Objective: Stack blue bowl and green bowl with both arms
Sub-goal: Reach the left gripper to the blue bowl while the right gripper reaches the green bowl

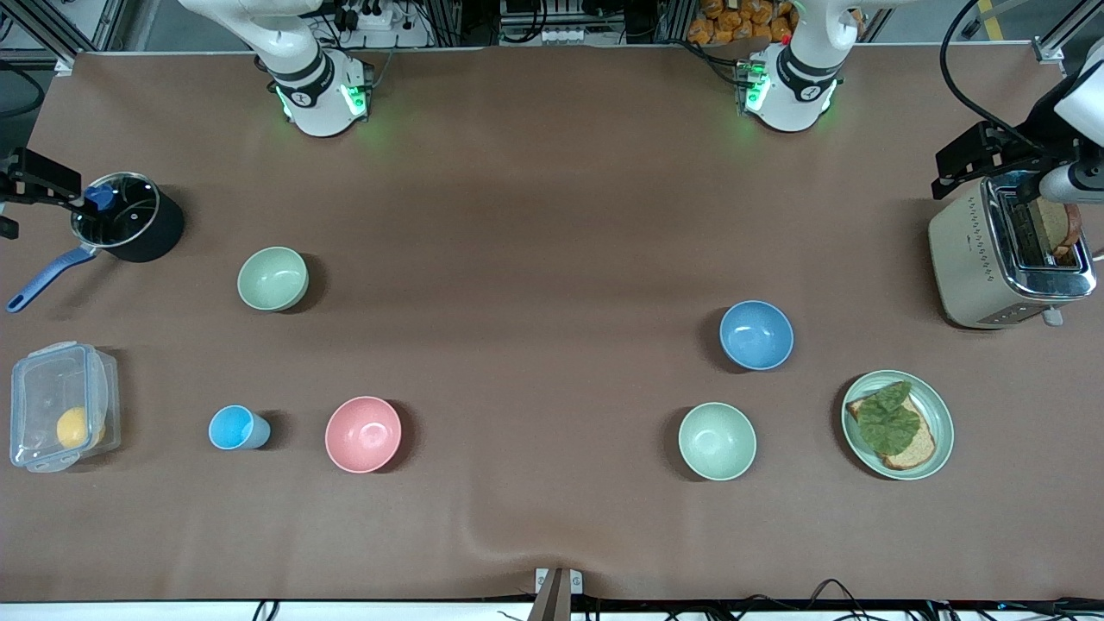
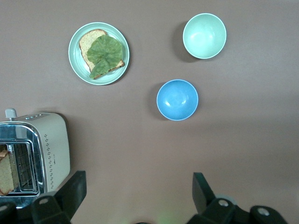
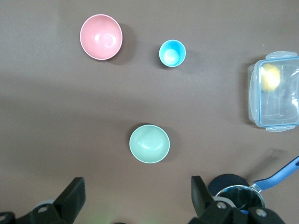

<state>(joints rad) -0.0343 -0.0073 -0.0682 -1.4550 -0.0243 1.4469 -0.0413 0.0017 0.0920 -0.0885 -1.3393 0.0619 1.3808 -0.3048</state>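
Note:
The blue bowl (image 1: 756,335) stands upright toward the left arm's end of the table; it also shows in the left wrist view (image 2: 177,100). The sage green bowl (image 1: 272,278) stands upright toward the right arm's end and shows in the right wrist view (image 3: 149,143). My left gripper (image 2: 138,186) hangs high over bare table near the blue bowl, open and empty. My right gripper (image 3: 136,189) hangs high over bare table near the green bowl, open and empty. Both hands show in the front view.
A paler mint bowl (image 1: 717,441) and a mint plate with a sandwich (image 1: 938,405) lie nearer the camera than the blue bowl. A toaster (image 1: 975,259), pink bowl (image 1: 363,434), light-blue cup (image 1: 235,428), black pot (image 1: 159,237) and plastic box (image 1: 34,379) also stand on the table.

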